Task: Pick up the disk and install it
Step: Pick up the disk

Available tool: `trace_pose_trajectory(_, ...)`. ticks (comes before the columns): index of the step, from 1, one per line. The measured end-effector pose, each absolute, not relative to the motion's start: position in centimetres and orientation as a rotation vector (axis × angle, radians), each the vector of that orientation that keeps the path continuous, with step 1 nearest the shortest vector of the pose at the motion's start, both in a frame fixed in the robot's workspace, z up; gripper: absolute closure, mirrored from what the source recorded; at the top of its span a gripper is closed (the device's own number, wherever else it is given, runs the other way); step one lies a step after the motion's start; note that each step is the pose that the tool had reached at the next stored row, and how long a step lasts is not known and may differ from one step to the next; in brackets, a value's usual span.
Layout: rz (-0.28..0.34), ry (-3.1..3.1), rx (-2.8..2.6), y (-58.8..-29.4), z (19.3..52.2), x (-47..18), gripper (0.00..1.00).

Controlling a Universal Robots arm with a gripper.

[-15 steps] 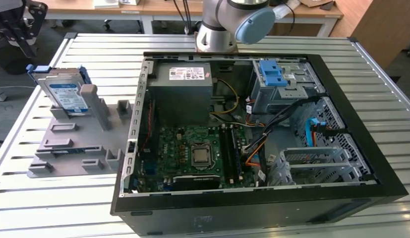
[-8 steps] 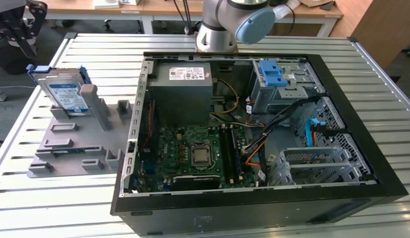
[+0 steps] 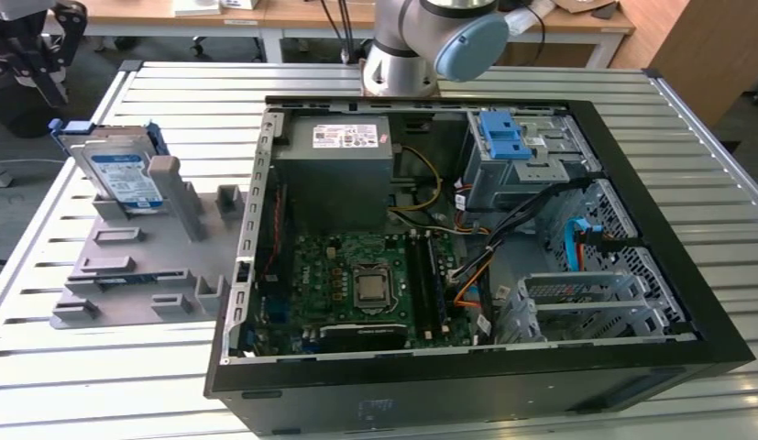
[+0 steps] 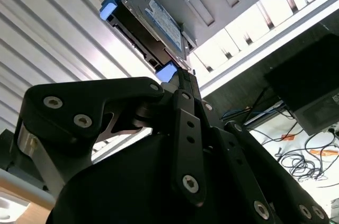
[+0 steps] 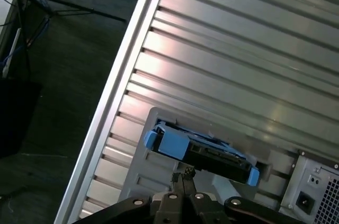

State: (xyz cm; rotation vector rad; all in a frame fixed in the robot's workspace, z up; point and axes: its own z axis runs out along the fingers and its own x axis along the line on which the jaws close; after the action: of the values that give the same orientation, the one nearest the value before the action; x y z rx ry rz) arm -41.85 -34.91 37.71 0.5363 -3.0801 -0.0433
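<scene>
The disk (image 3: 122, 174) stands on edge in a grey holder (image 3: 134, 266) on the table, at the exterior view's left, beside the open computer case (image 3: 672, 275). It is silver with a white-and-blue label and blue rails. In both wrist views my gripper (image 5: 183, 173) (image 4: 180, 75) is shut on nothing, its tips pointing at the disk (image 5: 204, 152) (image 4: 153, 23) from a distance. A clear gap lies between the tips and the disk's blue rail end. In the exterior view the arm's dark end (image 3: 30, 55) hangs past the table's far corner on the left.
Inside the case are a grey power-supply box (image 3: 350, 151), a motherboard (image 3: 367, 280), loose cables (image 3: 477, 266), a blue latch piece on a metal cage (image 3: 507, 137) and a bare wire drive cage (image 3: 593, 298). The slatted table's edge (image 5: 111, 113) drops to the floor.
</scene>
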Motion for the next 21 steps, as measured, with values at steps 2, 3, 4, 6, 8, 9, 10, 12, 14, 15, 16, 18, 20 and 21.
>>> trace_pose_trajectory(2,-0.043,-3.074,0.568,-34.91,37.71,-41.85,0.89)
trace_pose_trajectory(3,-0.043,-3.071,0.582,-34.91,37.71,-41.85,0.89)
trace_pose_trajectory(4,-0.043,-3.068,0.598,-34.91,37.71,-41.85,0.89)
trace_pose_trajectory(6,-0.043,-3.061,0.63,-34.91,37.7,-41.85,0.89)
trace_pose_trajectory(8,-0.042,-3.055,0.66,-34.91,37.7,-41.86,0.89)
trace_pose_trajectory(9,-0.042,-3.051,0.675,-34.91,37.7,-41.86,0.89)
trace_pose_trajectory(10,-0.042,-3.048,0.69,-34.91,37.7,-41.86,0.89)
trace_pose_trajectory(12,-0.042,-3.041,0.718,-34.91,37.7,-41.86,0.89)
trace_pose_trajectory(14,-0.042,-3.034,0.746,-34.91,37.7,-41.86,0.89)
trace_pose_trajectory(15,-0.041,-3.031,0.76,-34.91,37.7,-41.86,0.89)
trace_pose_trajectory(16,-0.041,-3.027,0.773,-34.91,37.7,-41.86,0.89)
trace_pose_trajectory(18,-0.041,-3.02,0.8,-34.91,37.7,-41.86,0.89)
trace_pose_trajectory(20,-0.041,-3.012,0.827,-34.91,37.7,-41.86,0.89)
trace_pose_trajectory(21,-0.041,-3.008,0.841,-34.91,37.7,-41.86,0.89)
